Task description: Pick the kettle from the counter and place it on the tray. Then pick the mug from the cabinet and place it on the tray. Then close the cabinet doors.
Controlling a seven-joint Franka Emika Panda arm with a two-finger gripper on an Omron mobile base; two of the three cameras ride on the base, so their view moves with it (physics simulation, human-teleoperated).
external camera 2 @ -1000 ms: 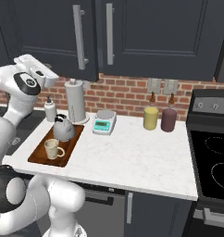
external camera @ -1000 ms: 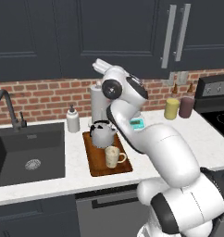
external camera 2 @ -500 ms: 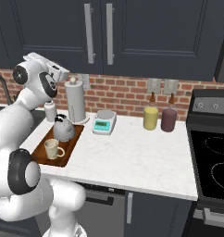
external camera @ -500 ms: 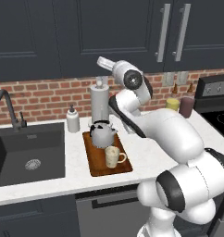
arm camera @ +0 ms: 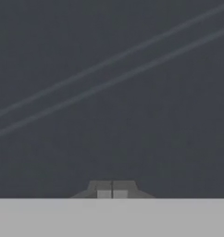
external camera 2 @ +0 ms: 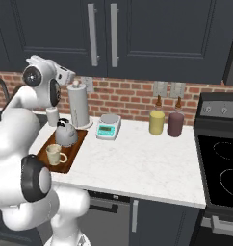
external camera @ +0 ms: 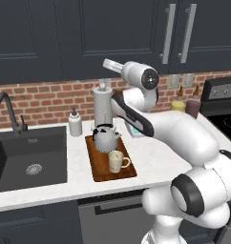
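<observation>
Up close, gripper (arm camera: 112,193) with jaws pressed together on nothing, tips side by side against a dark navy panelled face crossed by two faint slanting lines. Raised high at the end of the arm, just before the cabinet doors (external camera: 112,33), both shut, long silver bar handles (external camera 2: 92,34) upright near the meeting edge. Below, red brick backsplash (external camera 2: 133,98) running along the far wall with pale outlet plates. On the counter (external camera 2: 137,163), white and faintly speckled, the tray (external camera: 100,167) lying near the sink's right side, kettle (external camera: 105,138) standing on its far half, mug (external camera: 116,161) on its near half, the two close but apart. Behind the tray, tall white paper-towel roll (external camera: 102,105) upright by the wall; left of it a small white soap bottle (external camera: 75,123). Farther left, black sink (external camera: 26,159) sunk into the worktop with a dark curved faucet (external camera: 10,112). Right of the tray, small kitchen scale (external camera 2: 108,128) with a teal display, then a yellow canister (external camera 2: 156,122) and a maroon canister (external camera 2: 175,124) side by side against the brick. At the far right, black stove (external camera 2: 222,168) with ring marks on its top.
</observation>
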